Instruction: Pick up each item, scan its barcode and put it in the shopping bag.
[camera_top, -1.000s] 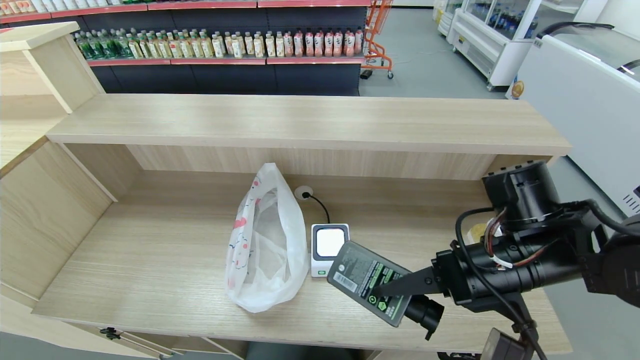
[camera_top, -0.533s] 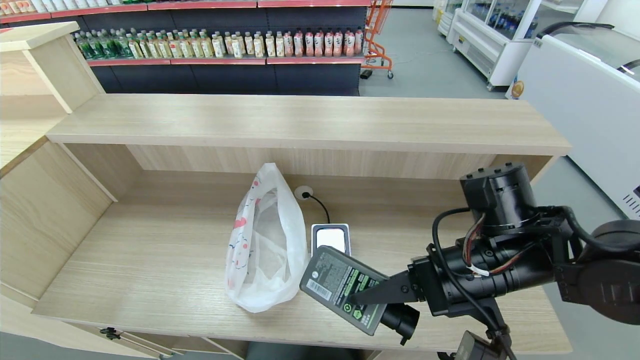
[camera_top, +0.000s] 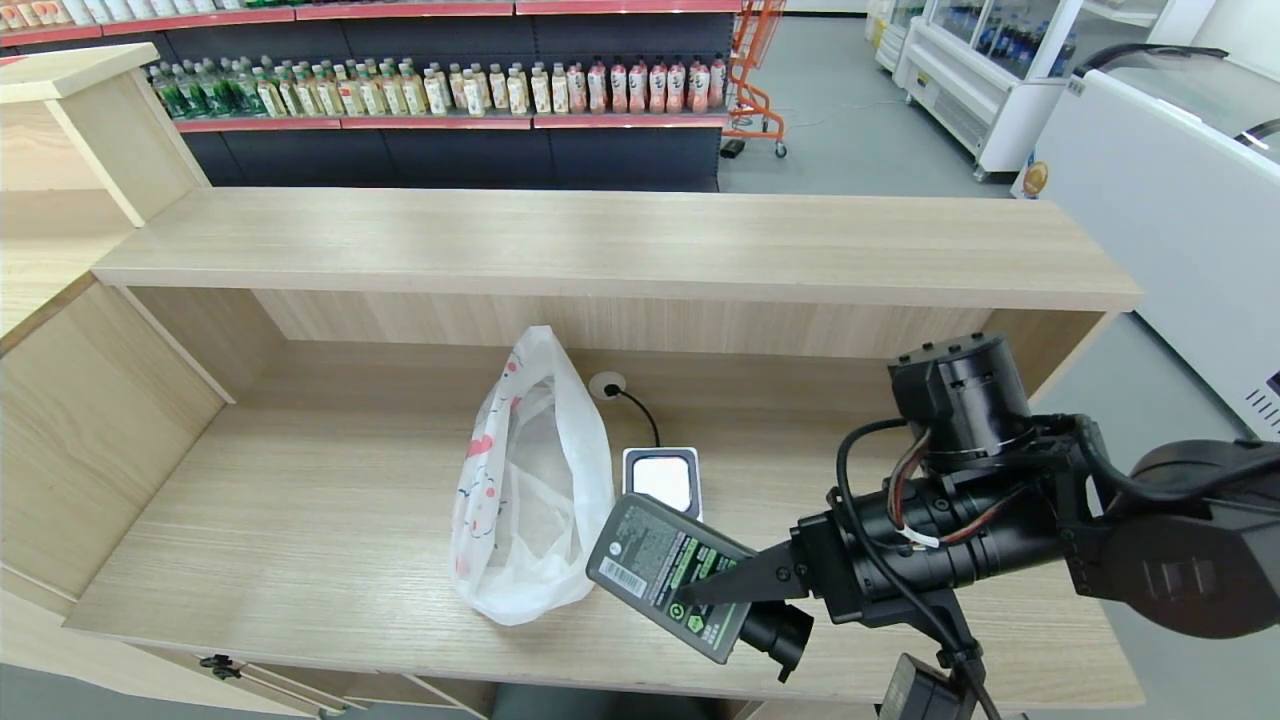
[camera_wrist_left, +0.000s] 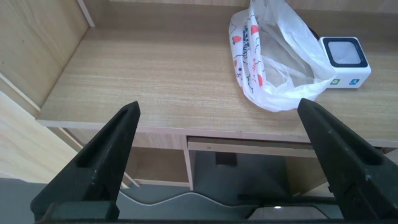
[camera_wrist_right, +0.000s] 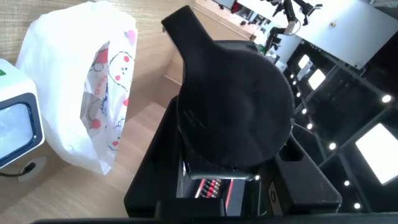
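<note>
My right gripper (camera_top: 715, 590) is shut on a dark grey bottle (camera_top: 668, 574) with a green-and-white label and a barcode facing up. It holds the bottle tilted above the counter, just in front of the white barcode scanner (camera_top: 661, 478) and right of the white shopping bag (camera_top: 525, 490). The same bottle's black cap (camera_wrist_right: 233, 112) looms close in the right wrist view, with the bag (camera_wrist_right: 87, 93) and scanner (camera_wrist_right: 15, 124) beyond it. My left gripper (camera_wrist_left: 217, 155) hangs open off the counter's front edge, with the bag (camera_wrist_left: 273, 62) and scanner (camera_wrist_left: 345, 56) ahead of it.
The scanner's cable runs to a grommet (camera_top: 607, 384) in the wooden counter (camera_top: 300, 520). A raised shelf (camera_top: 600, 245) runs along the back, with side walls at left. Store shelves of bottles (camera_top: 440, 90) and freezers (camera_top: 1150, 150) stand beyond.
My right arm has carried the bottle leftward and slightly down, from right of the scanner to in front of it, close to the bag. Bag and scanner have not moved.
</note>
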